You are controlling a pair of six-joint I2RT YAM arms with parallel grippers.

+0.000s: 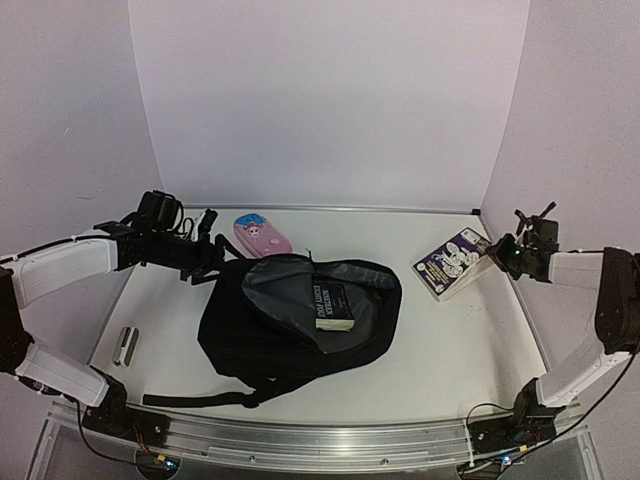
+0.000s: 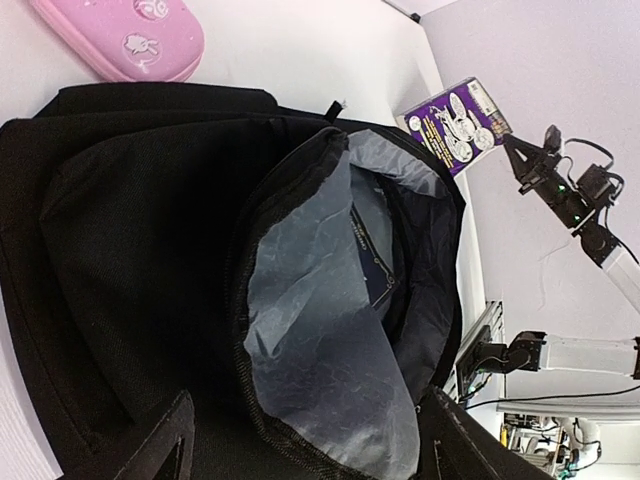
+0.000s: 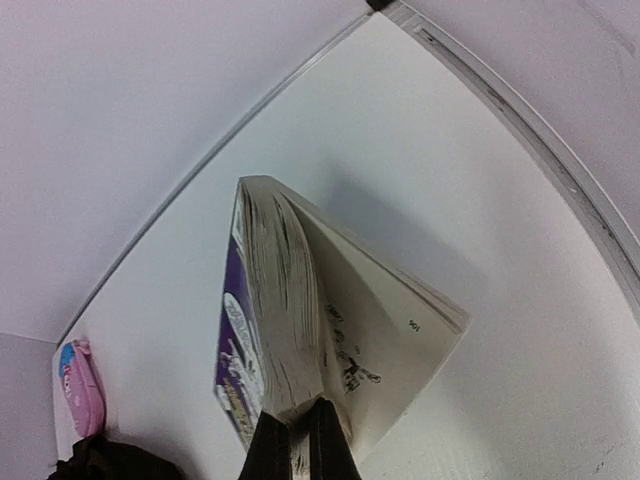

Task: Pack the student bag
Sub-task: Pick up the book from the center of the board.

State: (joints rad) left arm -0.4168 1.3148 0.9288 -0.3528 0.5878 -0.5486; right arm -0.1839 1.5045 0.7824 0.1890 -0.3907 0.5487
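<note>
The student bag point(image 1: 240, 330) lies open in the middle of the tabletop point(image 1: 450, 350).
The left end effector point(image 1: 210, 262) is at its far-left side, fingers apart; right end effector point(image 3: 300, 440) clamped on a purple book point(image 1: 452, 262) near the right edge.

Pink case point(image 1: 262, 235), purple book point(image 1: 455, 262), small grey block point(image 1: 126, 346); white table point(image 1: 450, 340)

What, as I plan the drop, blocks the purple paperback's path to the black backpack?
Nothing visible: bare table separates the purple paperback book, in the right end effector, from the open black fabric backpack.
</note>
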